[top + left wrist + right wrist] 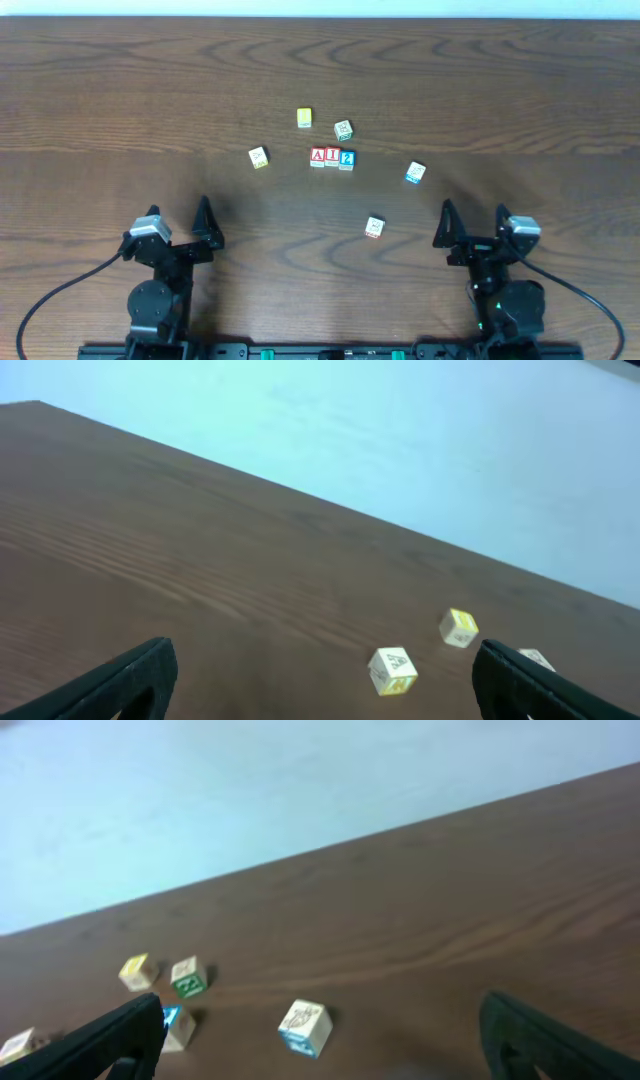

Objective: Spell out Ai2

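Near the middle of the wooden table (120, 90), three blocks stand edge to edge in a short row. The A block (318, 157) with its red letter is at the left arm's end, the I block (332, 157) is in the middle, and the 2 block (347, 159) with its blue face is at the right arm's end. The row's long axis runs side to side across the table, roughly parallel to the near edge where the arms are mounted. The 2 block sits a touch nearer the robot than the other two, so the line dips slightly at that end. In the overhead view the characters read A, I, 2, with their tops pointing away from the robot. Five loose blocks lie around the row, none touching it. A yellow block (305, 118) and a green-marked block (343, 129) lie beyond it, a yellow-lettered block (259, 158) lies off its left end, a blue-trimmed block (415, 173) lies off its right end, and a red-marked block (375, 228) lies nearer the robot. The left gripper (178, 212) and the right gripper (474, 210) sit back at the near edge, well apart from the row. Each has its fingers spread wide with nothing between them, and in both wrist views the black fingertips stand at opposite sides of the frame.
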Robot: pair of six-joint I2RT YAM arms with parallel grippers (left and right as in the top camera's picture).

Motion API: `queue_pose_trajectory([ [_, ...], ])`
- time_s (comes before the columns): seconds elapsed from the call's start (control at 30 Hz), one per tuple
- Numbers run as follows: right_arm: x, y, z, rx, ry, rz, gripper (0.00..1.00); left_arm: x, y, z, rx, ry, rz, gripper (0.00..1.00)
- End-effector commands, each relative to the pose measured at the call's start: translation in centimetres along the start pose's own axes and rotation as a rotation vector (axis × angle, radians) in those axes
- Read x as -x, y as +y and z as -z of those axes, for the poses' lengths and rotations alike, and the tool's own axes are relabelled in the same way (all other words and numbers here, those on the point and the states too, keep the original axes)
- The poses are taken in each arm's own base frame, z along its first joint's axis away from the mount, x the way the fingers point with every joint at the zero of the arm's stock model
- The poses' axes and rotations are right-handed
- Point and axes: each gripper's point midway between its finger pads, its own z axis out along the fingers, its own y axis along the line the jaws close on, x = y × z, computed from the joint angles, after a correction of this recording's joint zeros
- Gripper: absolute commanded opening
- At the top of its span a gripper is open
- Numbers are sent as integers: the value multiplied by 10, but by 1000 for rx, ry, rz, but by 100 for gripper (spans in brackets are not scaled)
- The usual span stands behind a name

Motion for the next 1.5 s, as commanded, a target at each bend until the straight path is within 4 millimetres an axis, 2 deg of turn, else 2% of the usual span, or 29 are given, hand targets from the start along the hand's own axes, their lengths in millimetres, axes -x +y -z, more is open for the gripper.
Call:
queue_pose_trajectory([
  [0.0, 7, -9, 1, -39, -33, -18, 99, -14, 15, -1, 67, 33, -30, 95],
  [0.17, 11, -19, 2, -77, -52, -22, 99, -14, 15, -1, 67, 33, -30, 96],
  [1.47, 13, -24, 2, -98, -58, -23, 99, -14, 15, -1, 67, 34, -30, 95],
])
